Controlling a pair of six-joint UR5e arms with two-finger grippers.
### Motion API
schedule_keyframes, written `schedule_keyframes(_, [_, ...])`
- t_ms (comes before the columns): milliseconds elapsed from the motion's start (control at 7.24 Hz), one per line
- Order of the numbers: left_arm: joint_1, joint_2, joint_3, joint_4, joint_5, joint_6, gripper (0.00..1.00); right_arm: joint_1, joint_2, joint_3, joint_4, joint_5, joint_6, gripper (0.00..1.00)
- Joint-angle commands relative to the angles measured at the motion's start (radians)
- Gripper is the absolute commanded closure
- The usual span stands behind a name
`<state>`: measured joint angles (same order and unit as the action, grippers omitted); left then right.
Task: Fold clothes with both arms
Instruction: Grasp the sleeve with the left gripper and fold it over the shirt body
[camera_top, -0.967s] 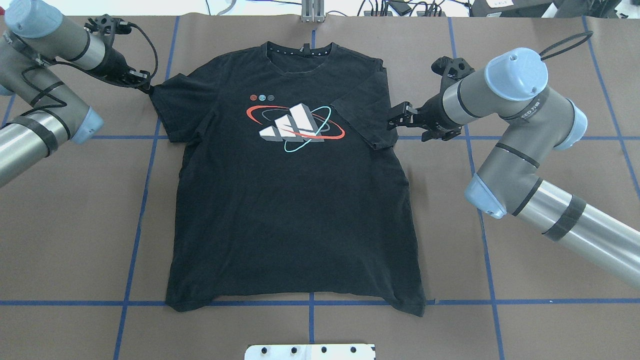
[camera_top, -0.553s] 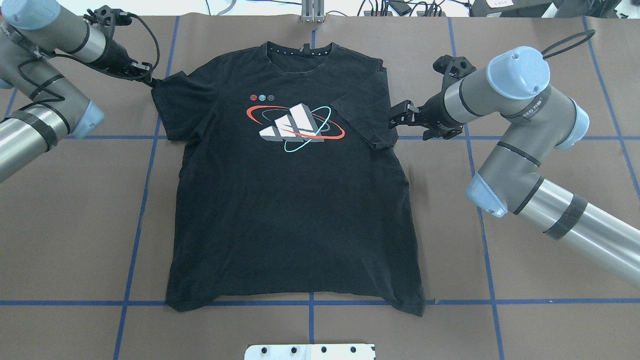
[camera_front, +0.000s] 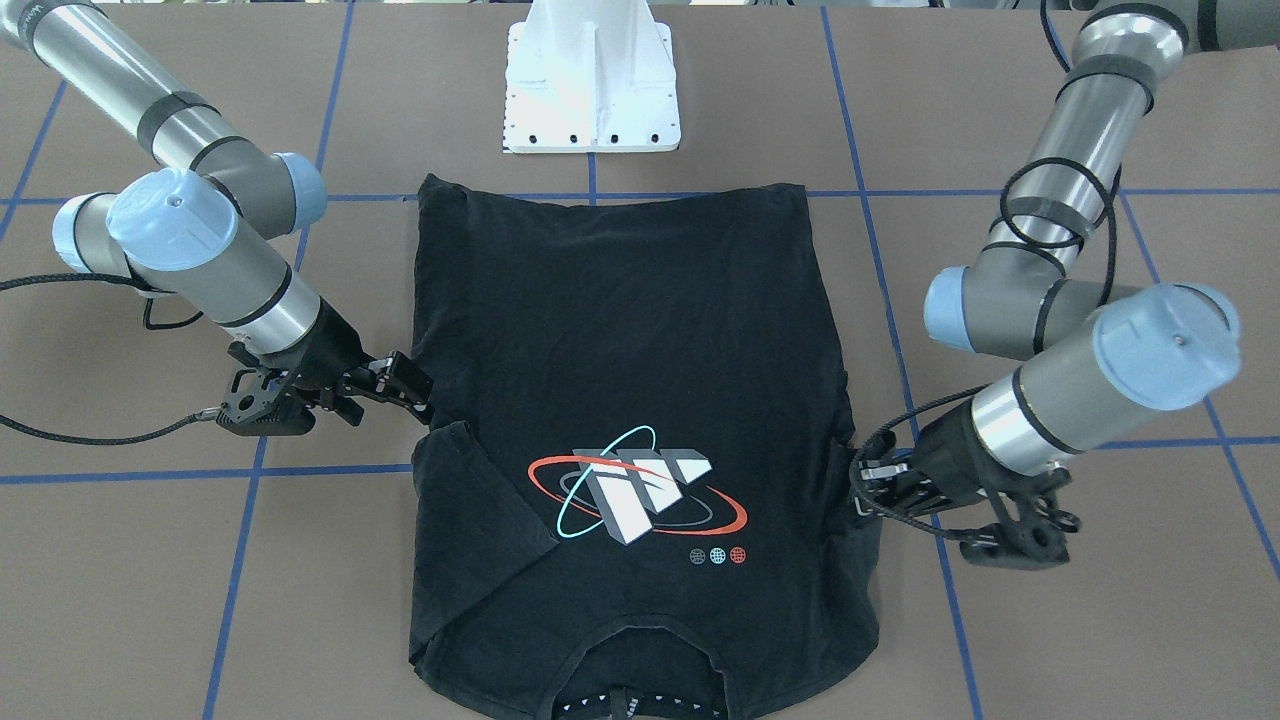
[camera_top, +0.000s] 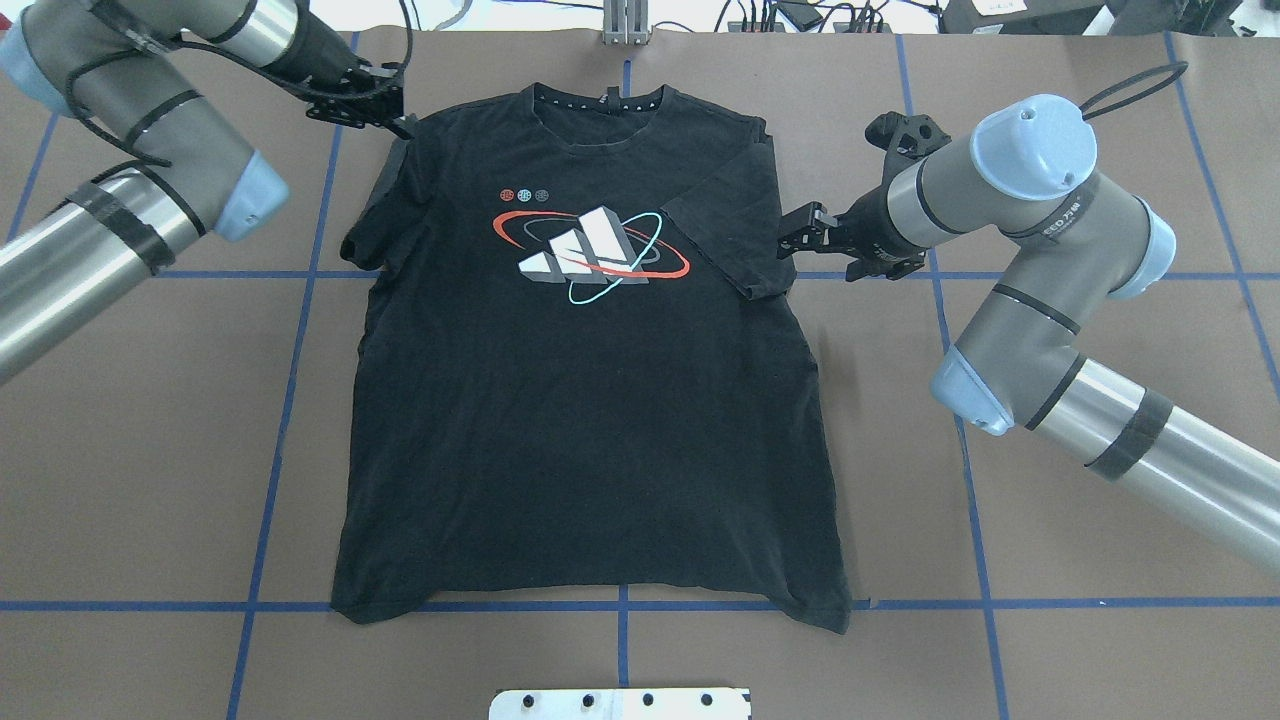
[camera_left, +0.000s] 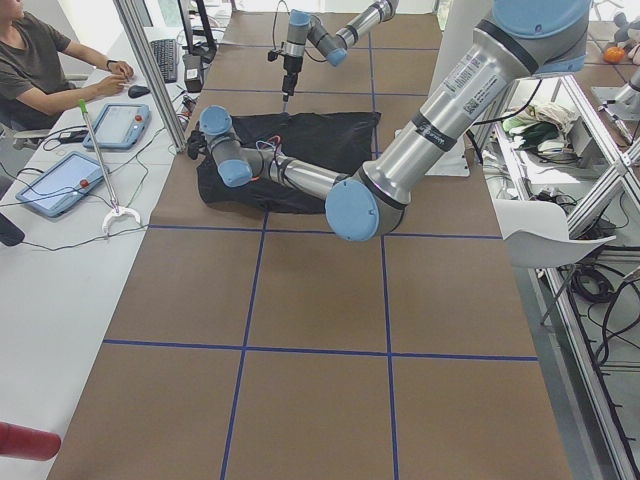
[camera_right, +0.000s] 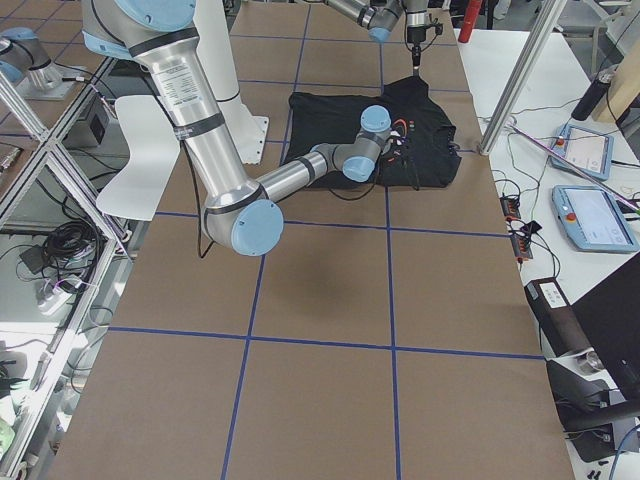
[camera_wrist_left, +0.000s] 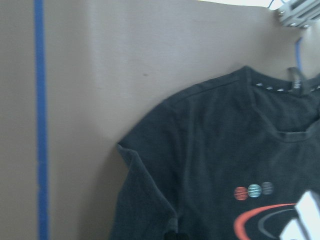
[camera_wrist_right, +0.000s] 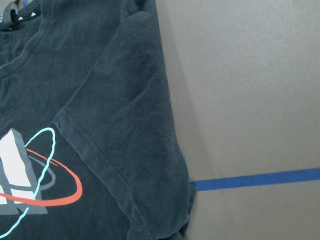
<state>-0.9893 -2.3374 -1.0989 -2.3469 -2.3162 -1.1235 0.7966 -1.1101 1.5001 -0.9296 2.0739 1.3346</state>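
On table (camera_top: 150, 450): one T-shirt (camera_top: 590, 420); left gripper (camera_top: 398, 124), right gripper (camera_top: 792, 236), one per sleeve.

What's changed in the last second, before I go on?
The left tool, gripping the left sleeve of the T-shirt, swung inward toward the collar, dragging the sleeve in from flat. The right tool, the folded right sleeve and the shirt body stayed put.

The black T-shirt (camera_top: 590, 430) lies flat, print up, mid-frame, with its collar toward the top edge and its frame-right sleeve folded over the chest. The left arm (camera_top: 140, 110) enters from the upper left, and the left end effector (camera_top: 398, 124) pinches the other sleeve. The right arm (camera_top: 1030, 190), at frame right, holds the right end effector (camera_top: 795, 235) parted beside the folded sleeve.
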Motion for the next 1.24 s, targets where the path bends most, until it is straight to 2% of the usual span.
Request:
schedule_keyframes(0, [0.072,-0.083,0.072,0.002,0.144,-0.084,1.00,0.001,-0.004,-0.004,0.000,-0.001,-0.003,0.00])
schedule_keyframes(276, [0.083,-0.131,0.161,-0.040,0.225,-0.085,1.00,0.001,-0.007,-0.004,0.000,-0.001,-0.003,0.00])
schedule_keyframes(415, [0.083,-0.131,0.163,-0.051,0.225,-0.085,0.42,0.001,-0.008,-0.004,0.000,-0.001,-0.002,0.00])
schedule_keyframes(553, [0.087,-0.132,0.154,-0.054,0.224,-0.091,0.01,0.000,-0.007,-0.003,0.000,-0.001,0.006,0.00])
schedule_keyframes(691, [0.090,-0.119,0.093,-0.054,0.218,-0.104,0.00,0.000,-0.010,0.002,-0.002,-0.006,0.018,0.00])
schedule_keyframes(829, [0.093,-0.071,0.006,-0.048,0.206,-0.107,0.00,-0.016,-0.013,0.014,0.000,-0.053,0.099,0.00])
schedule_keyframes(967, [0.095,0.007,-0.098,-0.048,0.133,-0.154,0.00,-0.057,-0.026,0.053,-0.002,-0.096,0.198,0.00])
schedule_keyframes(1105, [0.095,0.103,-0.213,-0.052,0.124,-0.169,0.00,-0.130,-0.077,0.145,-0.023,-0.154,0.354,0.00])
